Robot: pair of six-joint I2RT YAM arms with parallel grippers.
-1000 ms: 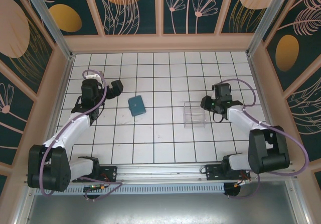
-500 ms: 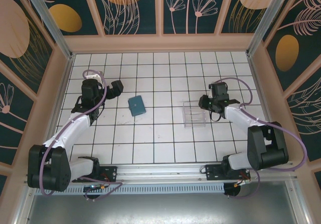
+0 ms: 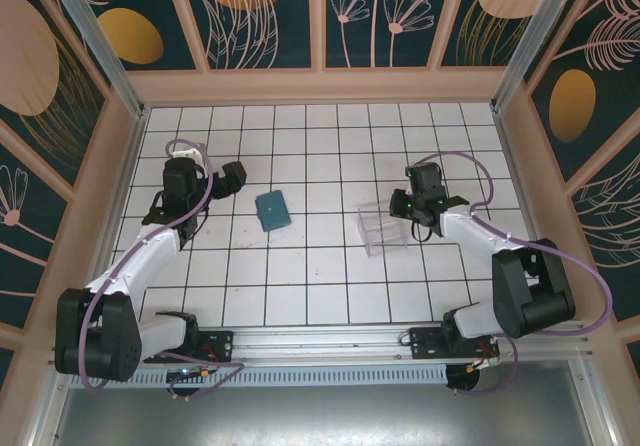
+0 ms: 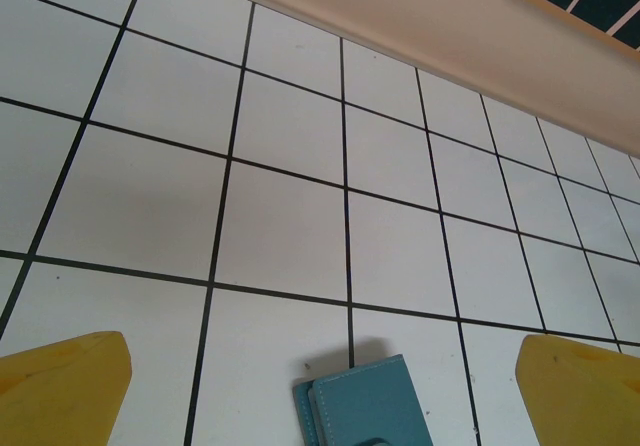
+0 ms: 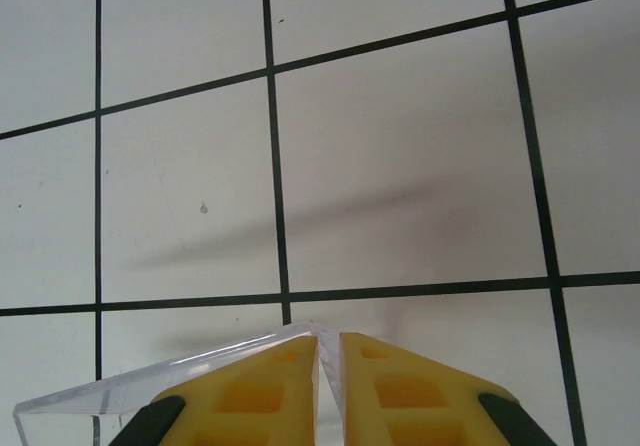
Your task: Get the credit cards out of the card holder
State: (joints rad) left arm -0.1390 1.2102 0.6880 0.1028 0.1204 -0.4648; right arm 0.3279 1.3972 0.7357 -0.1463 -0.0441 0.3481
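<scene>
A white tiled table (image 3: 300,286), seen from above. On the left, the left gripper (image 3: 232,176) hovers with its yellow fingers (image 4: 70,386) spread wide and nothing between them. Just to its right, slightly nearer the arm bases, lies the card holder (image 3: 272,210), a small teal-blue wallet. It is flat on the tiles and folded closed, and its long axis runs roughly away from the bases with a slight tilt. From the left wrist, its stitched end sits centred between the fingers. The left arm is clearly the nearer one. Further right, well apart from the wallet, the right gripper (image 3: 405,209) is clenched on the wall of a clear tray (image 3: 365,234). The credit cards are presumably inside the closed holder.
</scene>
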